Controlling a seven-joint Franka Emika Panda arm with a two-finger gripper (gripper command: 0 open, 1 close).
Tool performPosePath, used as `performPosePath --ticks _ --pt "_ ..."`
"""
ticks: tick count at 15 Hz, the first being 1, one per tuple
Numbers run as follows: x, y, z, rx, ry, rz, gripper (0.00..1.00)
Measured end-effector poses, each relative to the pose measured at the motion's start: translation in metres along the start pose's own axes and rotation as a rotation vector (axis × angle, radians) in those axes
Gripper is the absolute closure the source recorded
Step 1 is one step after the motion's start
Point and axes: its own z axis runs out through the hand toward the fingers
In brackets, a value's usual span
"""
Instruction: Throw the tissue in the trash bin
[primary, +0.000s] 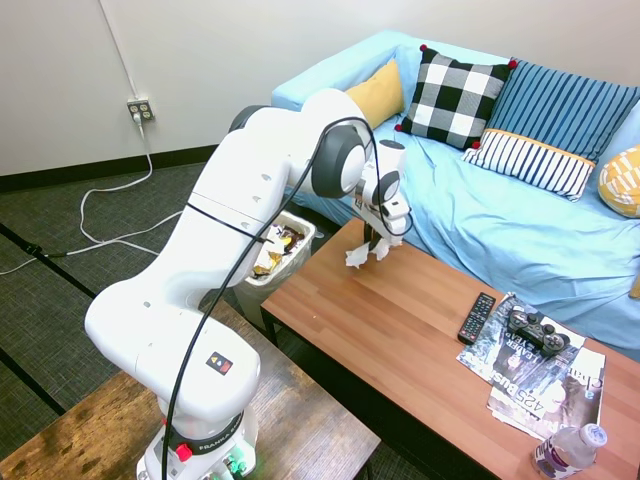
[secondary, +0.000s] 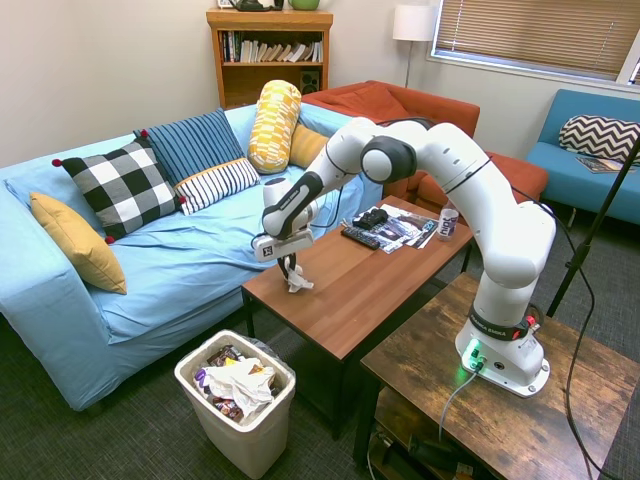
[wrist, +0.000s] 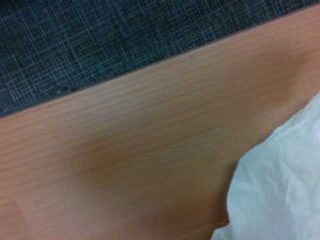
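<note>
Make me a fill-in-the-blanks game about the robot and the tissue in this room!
1. The gripper holds a crumpled white ____ over the wooden coffee table.
2. The trash bin stands on the ____, beside the table's end.
3. The game controller lies on top of the ____.
4. The sofa behind the table is light ____.

Missing words: tissue; floor; magazines; blue
</note>
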Motion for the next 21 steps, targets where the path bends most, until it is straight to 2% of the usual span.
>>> performPosePath --ticks 2,4,6,8,11,15,16,18,21 --pt "-0.002 -0.002 -0.012 0.014 0.001 -0.004 1.0" --pt "-0.022 -0.008 -0.039 0.046 -0.001 -0.039 1.0" --pt "-0.074 -0.013 -0.068 0.066 -0.002 -0.115 1.0" --pt "-0.145 -0.017 -0.081 0.065 0.014 -0.206 1.0" --pt "-0.24 -0.017 -0.068 0.033 0.045 -0.309 1.0" --pt "-0.322 -0.013 -0.012 -0.029 0.086 -0.453 1.0" --pt "-0.335 -0.013 0.003 -0.045 0.096 -0.482 0.0" --pt "-0.351 -0.015 0.025 -0.068 0.111 -0.518 0.0" --pt "-0.356 -0.021 0.042 -0.076 0.122 -0.526 0.0"
